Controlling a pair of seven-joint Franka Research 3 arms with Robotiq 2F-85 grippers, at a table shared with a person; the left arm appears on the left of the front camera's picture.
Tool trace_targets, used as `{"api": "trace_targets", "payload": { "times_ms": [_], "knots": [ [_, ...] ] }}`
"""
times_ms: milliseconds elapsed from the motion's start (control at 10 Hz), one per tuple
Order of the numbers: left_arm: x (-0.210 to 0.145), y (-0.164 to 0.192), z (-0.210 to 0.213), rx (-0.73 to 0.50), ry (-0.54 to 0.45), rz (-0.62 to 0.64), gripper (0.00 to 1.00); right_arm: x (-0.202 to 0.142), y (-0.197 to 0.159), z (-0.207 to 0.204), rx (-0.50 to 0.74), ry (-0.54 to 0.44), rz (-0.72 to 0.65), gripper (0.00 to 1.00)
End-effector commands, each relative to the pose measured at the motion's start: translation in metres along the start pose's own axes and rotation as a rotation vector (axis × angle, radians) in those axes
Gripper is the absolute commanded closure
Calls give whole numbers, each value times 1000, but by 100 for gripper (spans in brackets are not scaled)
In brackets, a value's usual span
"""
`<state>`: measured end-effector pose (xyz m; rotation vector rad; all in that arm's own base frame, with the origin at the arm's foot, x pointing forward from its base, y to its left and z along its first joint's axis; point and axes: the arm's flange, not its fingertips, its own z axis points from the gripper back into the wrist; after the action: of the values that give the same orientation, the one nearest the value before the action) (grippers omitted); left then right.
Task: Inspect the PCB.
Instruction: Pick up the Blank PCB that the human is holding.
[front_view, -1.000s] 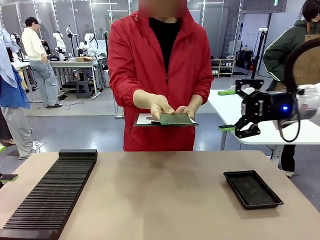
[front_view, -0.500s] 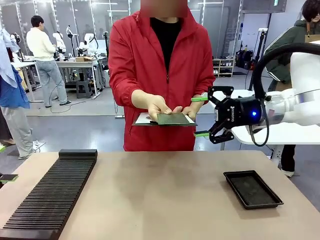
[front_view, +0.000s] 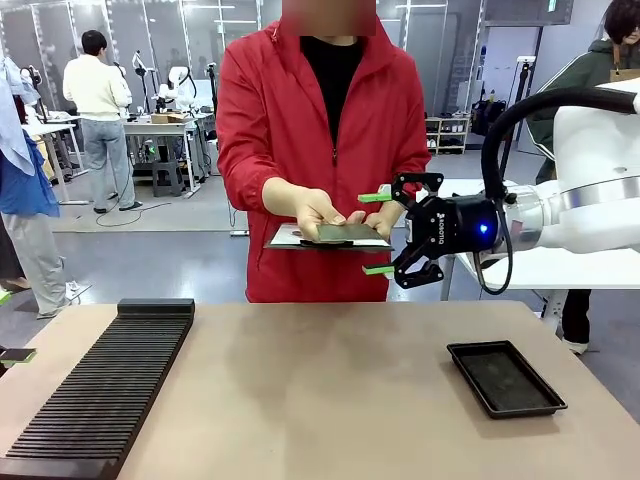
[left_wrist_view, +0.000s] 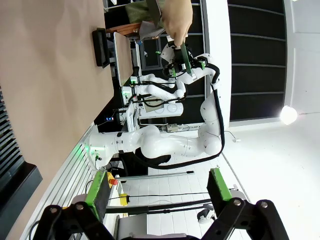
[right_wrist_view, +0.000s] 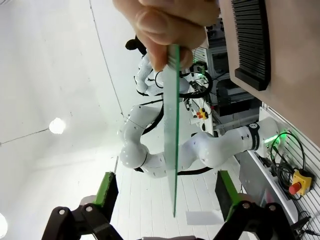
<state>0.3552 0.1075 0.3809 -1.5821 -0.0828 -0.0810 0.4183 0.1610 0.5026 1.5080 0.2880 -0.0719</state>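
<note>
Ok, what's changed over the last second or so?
The right gripper swung in from the right toward the person and now has its open jaws either side of the green board, not yet gripping. The person's hands hold the board as before; tray and rack unmoved.

One word can be read, and it is in the front view. It stands on the black body of the right gripper (front_view: 366, 234), in small white letters, and it says ROBOTIQ (the word runs sideways along the body, so you have to tilt your head to read it).

The white paper (front_view: 285, 238) that the person holds has some marks on it, but they are too small to read. A little green sign (front_view: 551, 5) sits at the top edge, far back in the room. What it says is too small to tell.
</note>
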Motion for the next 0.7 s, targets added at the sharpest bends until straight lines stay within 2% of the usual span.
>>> {"api": "trace_targets", "payload": {
  "times_ms": [0,600],
  "knots": [
    [0,-1,1,5,-4,1,0,10,2,-12,9,10,35,8],
    [0,-1,1,5,-4,1,0,9,-2,-20,34,33,38,68]
  ]
}}
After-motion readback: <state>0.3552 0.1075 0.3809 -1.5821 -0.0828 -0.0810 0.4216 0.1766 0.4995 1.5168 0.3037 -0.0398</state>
